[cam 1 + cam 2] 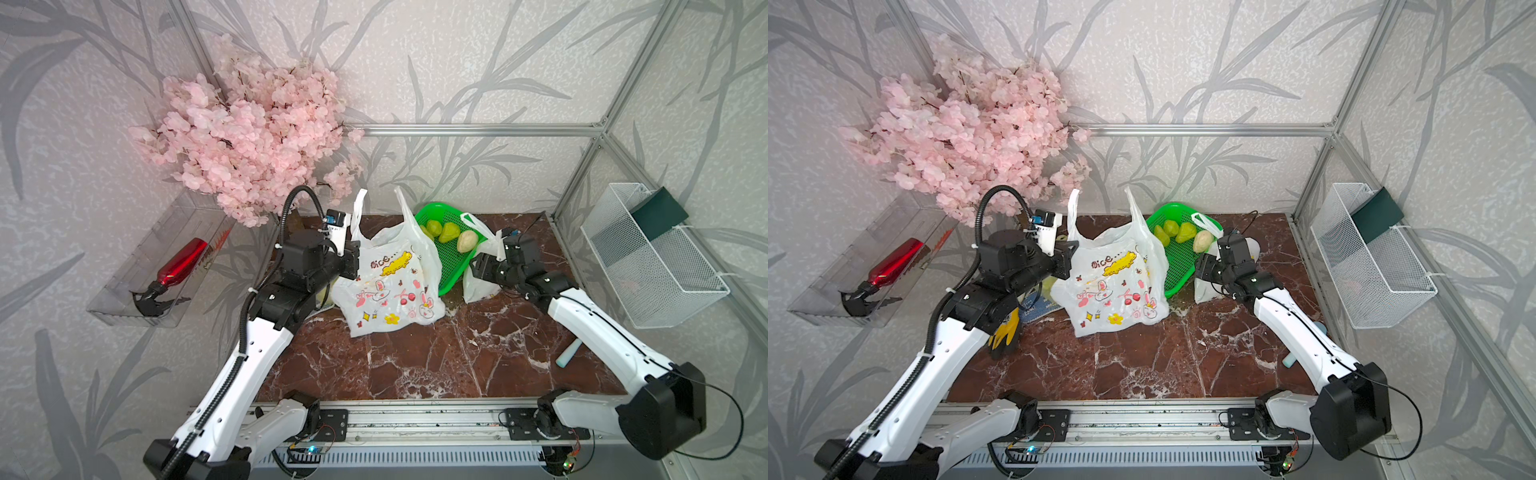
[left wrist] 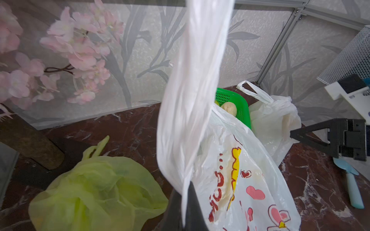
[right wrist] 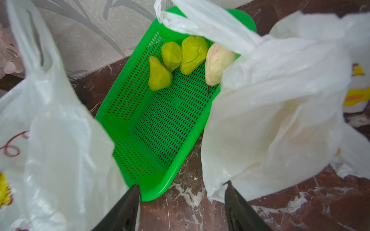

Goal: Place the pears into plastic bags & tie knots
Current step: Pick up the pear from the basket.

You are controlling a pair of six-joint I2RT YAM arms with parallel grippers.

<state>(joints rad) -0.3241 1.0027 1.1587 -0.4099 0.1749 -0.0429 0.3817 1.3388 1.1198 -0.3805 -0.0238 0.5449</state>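
A white bunny-print plastic bag (image 1: pixel 390 286) stands open mid-table, with both handles up. My left gripper (image 2: pixel 185 190) is shut on one handle (image 2: pixel 192 100), which rises taut from the jaws. A second white plastic bag (image 3: pixel 280 100) sits right of the green basket (image 3: pixel 160 124), with pale fruit showing faintly through it. Three green pears (image 3: pixel 174 64) and one cream pear (image 3: pixel 217 64) lie at the basket's far end. My right gripper (image 3: pixel 182 184) hangs open and empty above the tabletop, between the basket's corner and that second bag. A yellow-green plastic bag (image 2: pixel 96 190) lies closed, its knot (image 2: pixel 96 148) sticking up.
Pink blossom branches (image 1: pixel 253 133) overhang the back left. A clear tray with a red bottle (image 1: pixel 183 262) hangs on the left wall and a white wire basket (image 1: pixel 652 257) on the right. A pale blue tool (image 1: pixel 567 353) and a yellow glove (image 1: pixel 1005 332) lie on the marble.
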